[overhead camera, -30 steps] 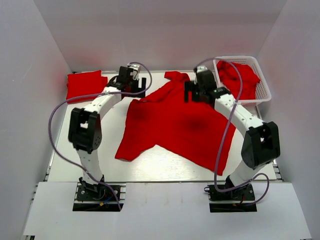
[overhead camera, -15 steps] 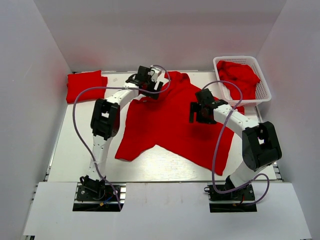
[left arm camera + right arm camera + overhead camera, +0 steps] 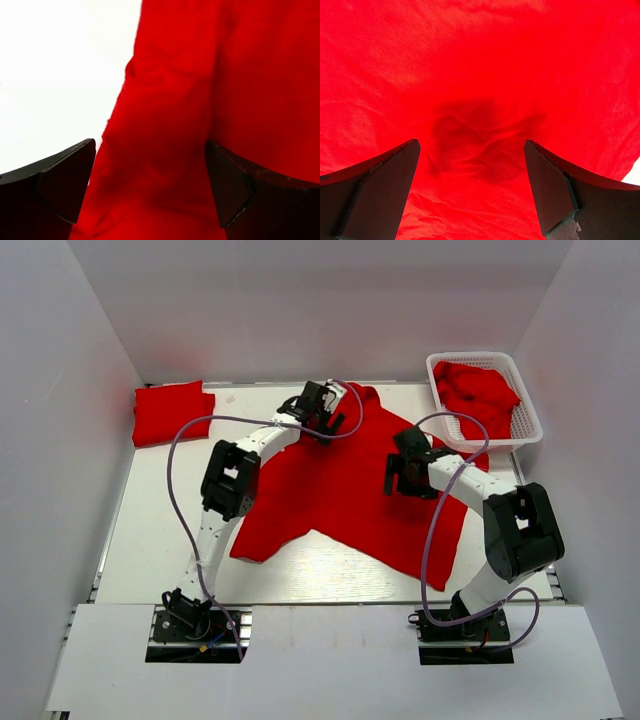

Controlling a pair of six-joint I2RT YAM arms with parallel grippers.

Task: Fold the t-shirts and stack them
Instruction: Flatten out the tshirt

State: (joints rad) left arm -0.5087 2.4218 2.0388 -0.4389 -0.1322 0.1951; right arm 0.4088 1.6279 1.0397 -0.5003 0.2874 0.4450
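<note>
A red t-shirt (image 3: 340,490) lies spread on the white table, its far edge near the back. My left gripper (image 3: 333,418) hovers over its far edge, open and empty, with red cloth (image 3: 170,125) between the fingers and white table to the left. My right gripper (image 3: 405,472) hovers over the shirt's right part, open and empty; its view shows red cloth (image 3: 480,100) and a bit of white table at the right edge. A folded red t-shirt (image 3: 172,410) lies at the back left. More red shirts (image 3: 478,392) fill the basket.
A white lattice basket (image 3: 528,410) stands at the back right, against the right wall. White walls close in the table on the left, back and right. Bare table (image 3: 160,510) shows left of the spread shirt and along the front.
My left gripper has shifted a little right over the shirt's far edge. My right gripper has moved nearer and a little right over the shirt.
</note>
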